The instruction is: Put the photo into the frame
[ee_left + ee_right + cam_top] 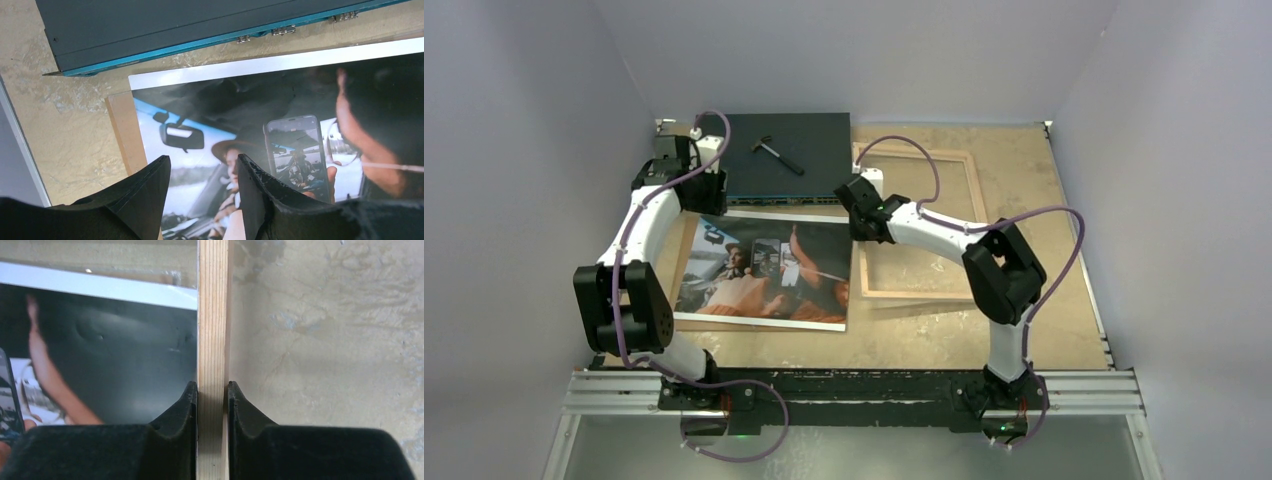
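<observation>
The photo (764,272) lies face up on the table at centre left, dark with orange tones and a white border. The frame (914,293) lies to its right, light wood rim up. My right gripper (858,212) is shut on the frame's left rail; in the right wrist view the gripper (212,387) pinches the wood rail (212,315), with the photo (100,340) right beside it. My left gripper (696,190) hovers over the photo's far left corner. In the left wrist view it (202,167) is open and empty above the photo (280,100).
A brown backing board (122,130) sticks out from under the photo's left edge. A dark flat box (789,155) lies at the back, just beyond the photo, with a small tool (774,150) on it. Grey walls close in on both sides.
</observation>
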Available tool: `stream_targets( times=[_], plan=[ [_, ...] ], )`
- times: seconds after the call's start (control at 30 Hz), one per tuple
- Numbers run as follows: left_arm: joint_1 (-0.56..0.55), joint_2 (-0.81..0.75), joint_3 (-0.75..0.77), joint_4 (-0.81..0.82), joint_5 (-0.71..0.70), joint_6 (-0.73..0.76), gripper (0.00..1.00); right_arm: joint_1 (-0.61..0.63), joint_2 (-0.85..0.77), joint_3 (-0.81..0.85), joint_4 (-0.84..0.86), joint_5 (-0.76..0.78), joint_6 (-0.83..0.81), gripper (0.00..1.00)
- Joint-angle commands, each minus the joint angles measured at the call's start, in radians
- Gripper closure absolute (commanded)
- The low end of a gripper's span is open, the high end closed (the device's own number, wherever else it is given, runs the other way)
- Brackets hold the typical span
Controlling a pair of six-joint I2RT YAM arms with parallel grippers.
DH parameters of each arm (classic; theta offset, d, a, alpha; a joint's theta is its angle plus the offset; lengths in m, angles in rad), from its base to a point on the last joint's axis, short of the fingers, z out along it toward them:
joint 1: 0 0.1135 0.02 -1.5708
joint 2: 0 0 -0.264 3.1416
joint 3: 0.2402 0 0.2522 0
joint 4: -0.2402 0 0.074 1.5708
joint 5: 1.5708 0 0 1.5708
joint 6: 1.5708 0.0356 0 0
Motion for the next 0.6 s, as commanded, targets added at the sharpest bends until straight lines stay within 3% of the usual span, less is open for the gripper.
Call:
stream_targets(
  times=[0.0,0.27,0.57],
  plan=[
    [0.004,0.005,-0.004,0.018,-0.003,-0.011,0.50,0.006,-0.106,-0.066,-0.004,0.029,0.003,0.98],
    [0.004,0.016,0.012,-0.012,0.006,-0.006,0.50,0.004,-0.179,-0.202,-0.005,0.086,0.067,0.98],
    [0.004,0.001,0.012,-0.022,0.016,0.013,0.52,0.004,-0.125,-0.240,0.097,0.042,0.017,0.92]
  ],
)
